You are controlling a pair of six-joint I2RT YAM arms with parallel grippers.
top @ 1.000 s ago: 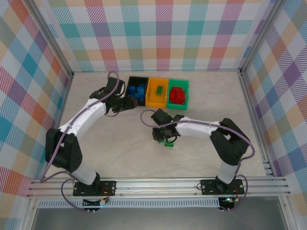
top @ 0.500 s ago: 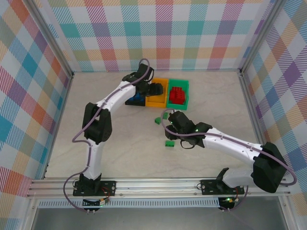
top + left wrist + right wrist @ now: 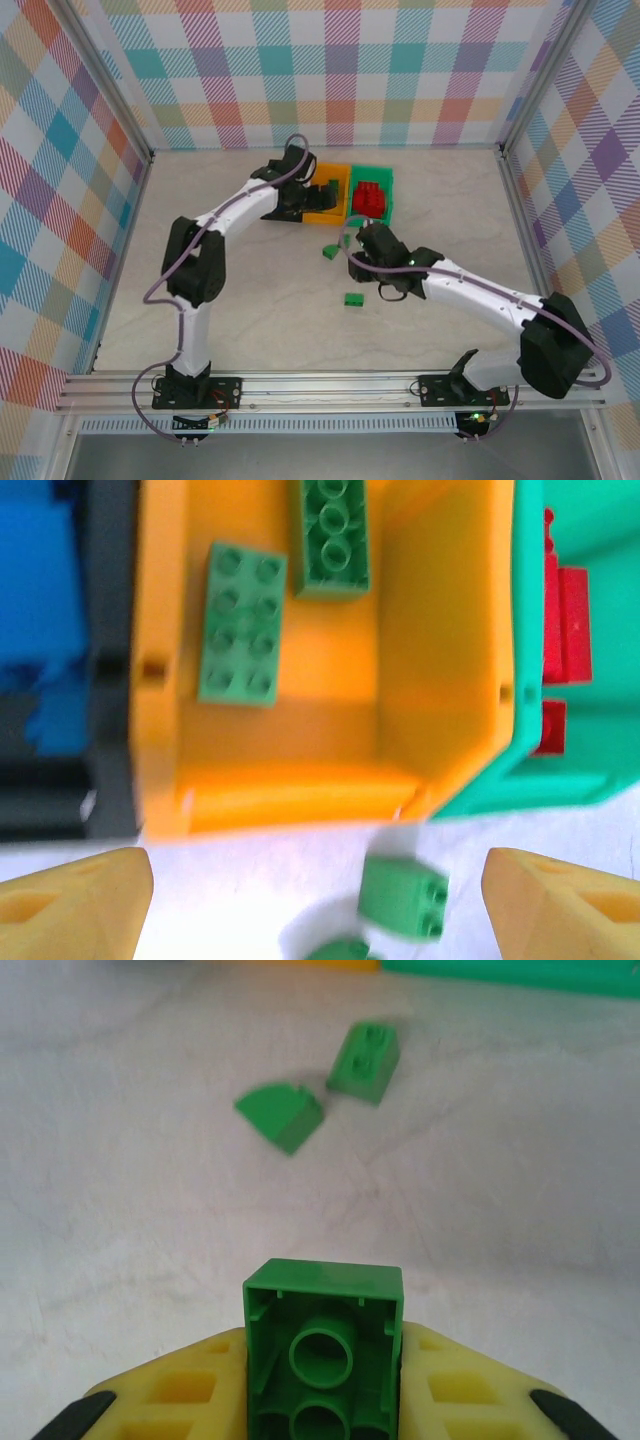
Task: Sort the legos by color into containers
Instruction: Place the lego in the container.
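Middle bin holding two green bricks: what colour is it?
Orange-yellow; the rectangular plastic bin shows best in the left wrist view.

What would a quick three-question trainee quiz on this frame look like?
1. True or false: the right gripper is clamped on a red brick.
2. Pick one. The left gripper is: A) open, with nothing between its fingers; B) shut on a brick; C) shut and empty.
3. Fill in: in the left wrist view, ___ green bricks lie inside the orange-yellow bin.

Key
1. False: it holds a green brick.
2. A.
3. Two.
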